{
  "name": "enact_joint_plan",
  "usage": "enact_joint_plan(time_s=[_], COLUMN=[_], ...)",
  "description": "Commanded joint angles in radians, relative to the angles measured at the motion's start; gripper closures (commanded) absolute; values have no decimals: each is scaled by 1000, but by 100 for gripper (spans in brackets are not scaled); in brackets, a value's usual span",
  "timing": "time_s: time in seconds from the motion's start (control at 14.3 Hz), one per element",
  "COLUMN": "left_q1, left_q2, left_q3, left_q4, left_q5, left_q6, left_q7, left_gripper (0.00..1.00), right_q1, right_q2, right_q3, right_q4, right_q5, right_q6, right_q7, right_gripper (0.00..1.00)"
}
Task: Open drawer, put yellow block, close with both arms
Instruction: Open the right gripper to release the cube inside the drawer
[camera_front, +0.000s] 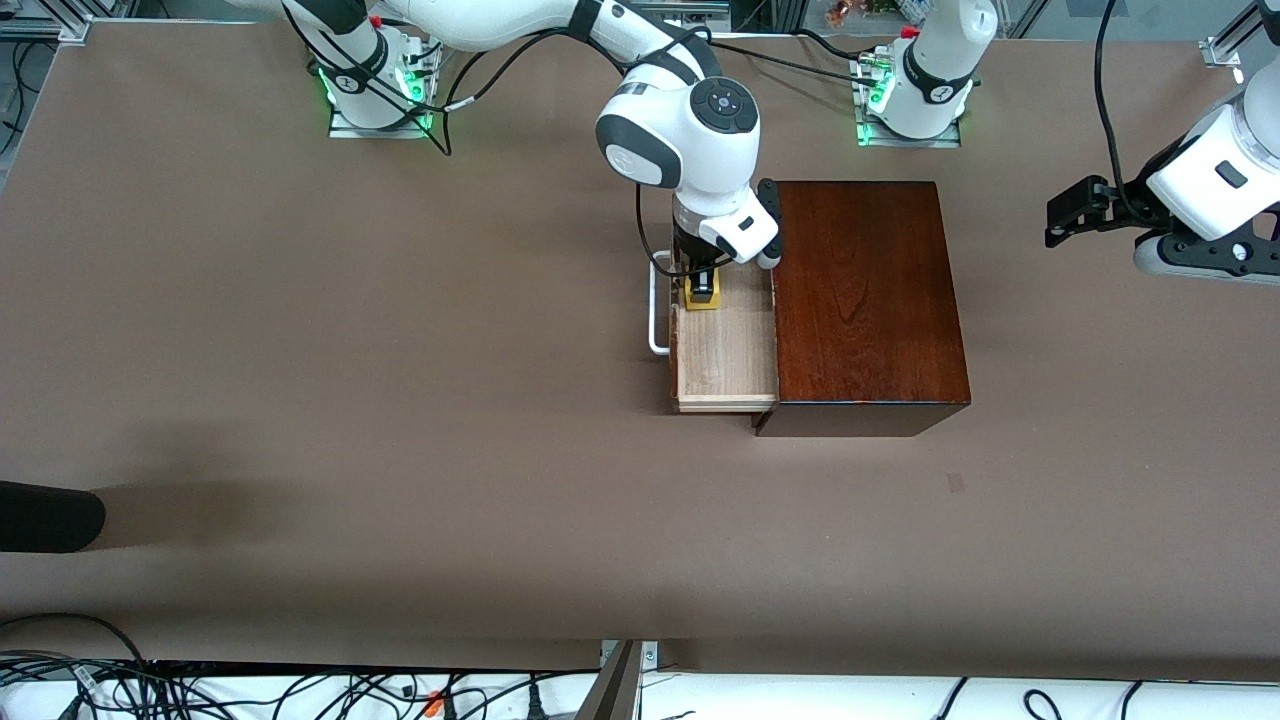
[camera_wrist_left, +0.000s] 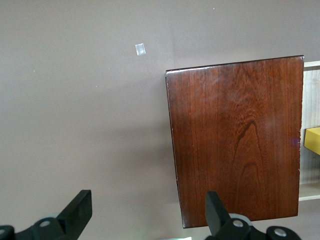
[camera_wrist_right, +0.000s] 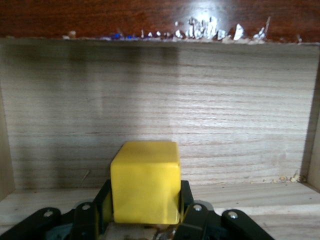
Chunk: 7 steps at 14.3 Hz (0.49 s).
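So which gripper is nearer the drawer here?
Right. The right gripper is over the open drawer, shut on the yellow block. The left gripper waits, open, off toward the left arm's end of the table.

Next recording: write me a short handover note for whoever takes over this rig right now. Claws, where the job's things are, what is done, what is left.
Right claw: shut on the yellow block, down inside the open drawer, at the end of the tray farther from the front camera.
Left claw: open, empty, waiting in the air off the wooden box's left-arm end.
Done: drawer pulled out by its white handle; block carried into the tray.
Left: release the block, lift the right arm clear, push the drawer shut with both arms.
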<state>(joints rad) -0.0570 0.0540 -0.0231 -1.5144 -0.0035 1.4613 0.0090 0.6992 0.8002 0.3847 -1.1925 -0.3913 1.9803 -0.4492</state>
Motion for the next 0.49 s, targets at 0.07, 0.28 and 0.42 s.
enact_joint_plan(time_s=[0.07, 0.28, 0.42], left_q1=[3, 3, 3], left_q2=[-8, -10, -10], left_q3=[2, 2, -1], left_q4=[-1, -1, -1], left_q5=[-13, -12, -12], left_q6=[4, 4, 4], left_q7=[8, 8, 8], left_gripper=[0, 0, 0], right_q1=[-14, -15, -15], right_q2=[-7, -9, -12], right_q3=[3, 3, 3], right_q4=[-21, -21, -21], right_q5=[42, 43, 45], right_q6=[-12, -12, -14], right_q7=[-37, -28, -26], right_gripper=[64, 1, 0])
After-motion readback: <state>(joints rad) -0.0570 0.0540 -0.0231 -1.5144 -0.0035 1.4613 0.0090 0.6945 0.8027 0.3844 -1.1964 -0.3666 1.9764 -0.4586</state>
